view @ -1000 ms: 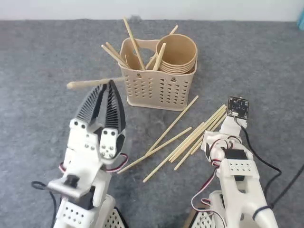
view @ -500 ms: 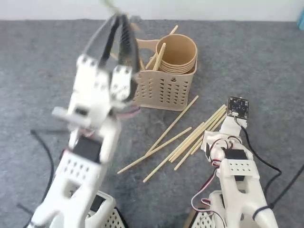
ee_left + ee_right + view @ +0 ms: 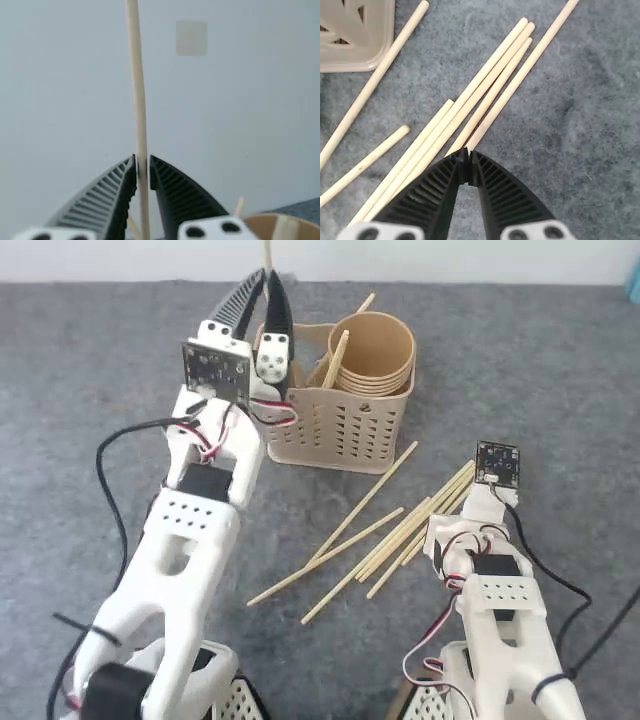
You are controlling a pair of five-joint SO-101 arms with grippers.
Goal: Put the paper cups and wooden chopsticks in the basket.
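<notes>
Left pincer [image 3: 143, 167] raised, clamping a chopstick [image 3: 136, 90]; right pincer [image 3: 469, 159] closed, low.

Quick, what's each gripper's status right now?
Left gripper: closed on a wooden chopstick.
Right gripper: closed, holding nothing.

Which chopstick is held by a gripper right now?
The upright chopstick clamped in the left gripper near the basket; the others lie on the carpet or lean inside the basket.

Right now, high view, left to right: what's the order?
Order: left gripper, shut on a chopstick → paper cups → right arm's wrist camera. The basket and the loose chopsticks span too wide to rank.
</notes>
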